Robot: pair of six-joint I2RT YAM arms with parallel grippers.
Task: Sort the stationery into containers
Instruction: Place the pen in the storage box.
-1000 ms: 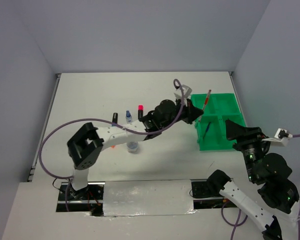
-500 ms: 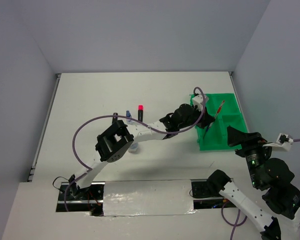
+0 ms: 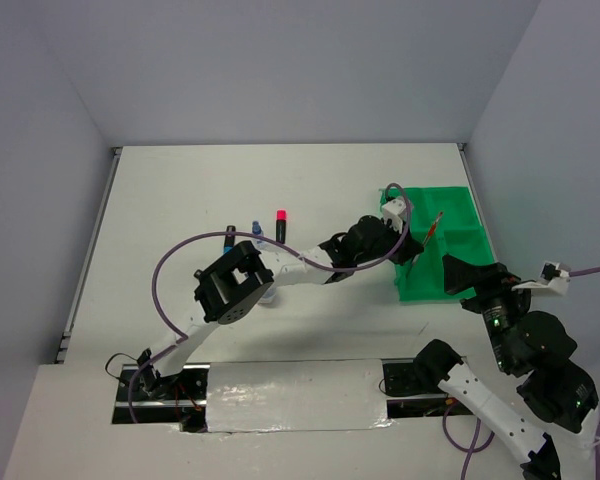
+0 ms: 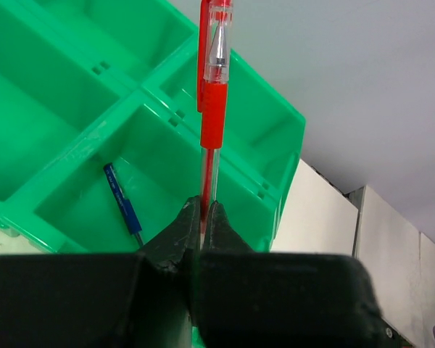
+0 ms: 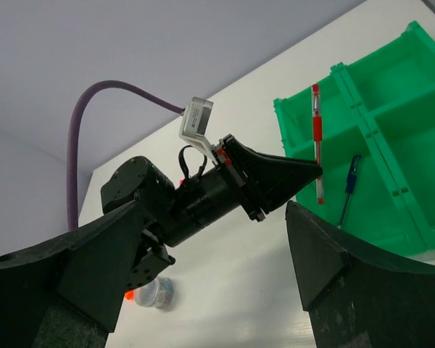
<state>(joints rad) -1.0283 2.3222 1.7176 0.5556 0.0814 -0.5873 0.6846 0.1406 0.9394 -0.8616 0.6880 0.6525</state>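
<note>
My left gripper [image 3: 418, 246] is shut on a thin red pen [image 3: 435, 224] and holds it over the bright green four-compartment tray [image 3: 460, 205]. In the left wrist view the red pen [image 4: 213, 109] sticks out from the closed fingertips [image 4: 188, 221] above the tray [image 4: 51, 123]. A blue pen [image 4: 123, 201] lies in a near compartment. My right gripper [image 3: 458, 275] is open and empty, just beside the tray's near edge. A pink-capped highlighter [image 3: 280, 216], a blue-capped bottle [image 3: 257, 231] and a dark highlighter [image 3: 229, 236] stand on the table to the left.
A round clear jar [image 5: 154, 292] sits on the table under the left arm, with something orange [image 5: 130, 294] beside it. The left arm [image 3: 310, 262] stretches across the table's middle. Grey walls close the table at the back and both sides.
My left gripper has carried the red pen right and lower, over the tray's near compartments. My right gripper has sunk slightly and opened wider.
</note>
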